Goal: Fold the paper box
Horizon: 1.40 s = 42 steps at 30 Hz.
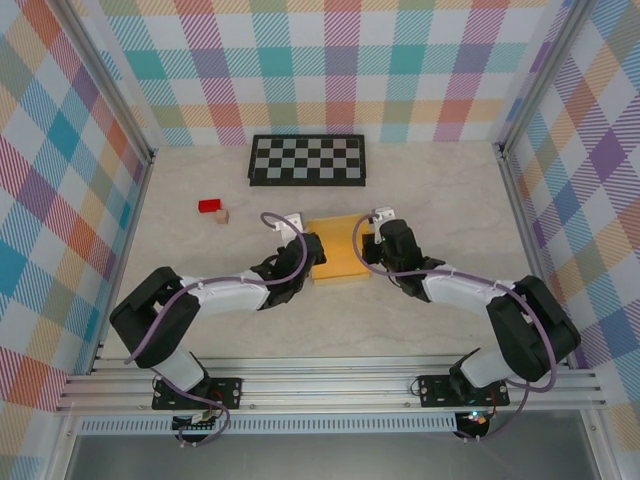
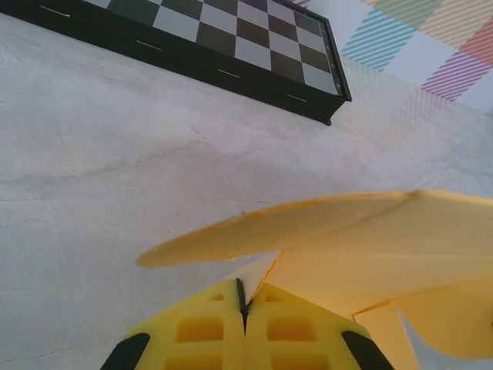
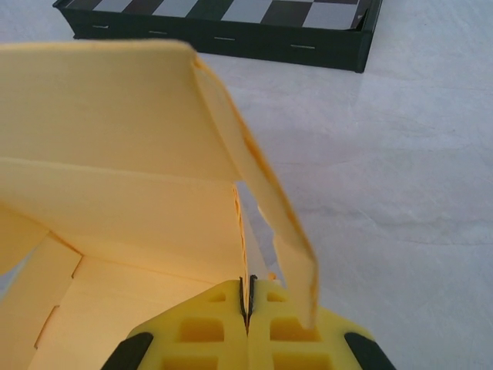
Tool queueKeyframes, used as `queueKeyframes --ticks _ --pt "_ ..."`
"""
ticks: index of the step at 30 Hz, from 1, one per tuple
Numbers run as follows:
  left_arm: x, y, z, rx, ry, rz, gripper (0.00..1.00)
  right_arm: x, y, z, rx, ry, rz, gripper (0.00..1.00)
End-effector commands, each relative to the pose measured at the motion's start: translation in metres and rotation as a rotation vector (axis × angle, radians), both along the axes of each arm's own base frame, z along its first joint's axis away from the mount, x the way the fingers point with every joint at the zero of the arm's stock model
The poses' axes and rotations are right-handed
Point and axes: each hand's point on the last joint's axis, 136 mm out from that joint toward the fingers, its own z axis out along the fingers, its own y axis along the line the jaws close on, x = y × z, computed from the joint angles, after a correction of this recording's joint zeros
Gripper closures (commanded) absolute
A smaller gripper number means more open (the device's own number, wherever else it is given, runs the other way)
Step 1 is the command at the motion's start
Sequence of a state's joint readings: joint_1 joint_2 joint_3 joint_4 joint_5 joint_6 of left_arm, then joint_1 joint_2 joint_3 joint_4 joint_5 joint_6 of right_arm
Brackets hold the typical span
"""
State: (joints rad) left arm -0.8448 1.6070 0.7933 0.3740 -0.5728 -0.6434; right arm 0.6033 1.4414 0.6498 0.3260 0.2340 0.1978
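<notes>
The paper box point(image 1: 338, 250) is a yellow-orange card sheet lying mid-table, partly folded, with flaps standing up. My left gripper point(image 1: 312, 250) is at its left edge. In the left wrist view the yellow fingers point(image 2: 208, 327) are shut, with a pale corner of the paper box point(image 2: 385, 239) pinched between their tips. My right gripper point(image 1: 372, 245) is at the box's right edge. In the right wrist view its fingers point(image 3: 289, 331) are shut on the thin edge of an upright wall of the paper box point(image 3: 115, 116), and a narrow flap point(image 3: 266, 200) curls over to the right.
A black-and-white checkerboard point(image 1: 308, 160) lies behind the box, near the back wall. A red block point(image 1: 210, 206) and a tiny tan cube point(image 1: 223, 216) sit to the left. Plaid walls close in the table on three sides.
</notes>
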Motion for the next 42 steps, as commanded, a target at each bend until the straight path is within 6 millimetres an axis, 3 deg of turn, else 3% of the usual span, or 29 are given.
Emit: queueKeyframes --ticks 1,10,18,25,27,37,42 --pt "-0.015 -0.016 -0.013 -0.068 0.02 -0.007 1.0 -0.042 -0.003 -0.048 -0.051 0.176 0.079 1.0" --pt "-0.049 -0.011 -0.043 -0.036 0.068 -0.021 1.0 -0.064 -0.008 -0.068 -0.003 0.259 0.044 1.0" --pt "-0.063 0.005 -0.076 0.028 0.11 -0.013 1.0 -0.078 -0.011 -0.091 -0.013 0.314 0.031 1.0" --pt "-0.069 0.016 -0.086 0.131 0.098 -0.009 1.0 -0.086 -0.018 -0.099 -0.047 0.343 0.028 1.0" --pt "-0.071 0.018 -0.084 0.18 0.085 -0.013 1.0 -0.089 -0.021 -0.098 -0.048 0.355 0.016 0.93" --pt "-0.079 0.02 -0.076 0.342 0.022 -0.02 1.0 -0.109 -0.029 -0.046 0.009 0.316 0.052 0.72" --pt "-0.081 0.013 -0.075 0.384 0.005 -0.036 1.0 -0.127 -0.042 0.0 0.027 0.272 0.072 0.64"
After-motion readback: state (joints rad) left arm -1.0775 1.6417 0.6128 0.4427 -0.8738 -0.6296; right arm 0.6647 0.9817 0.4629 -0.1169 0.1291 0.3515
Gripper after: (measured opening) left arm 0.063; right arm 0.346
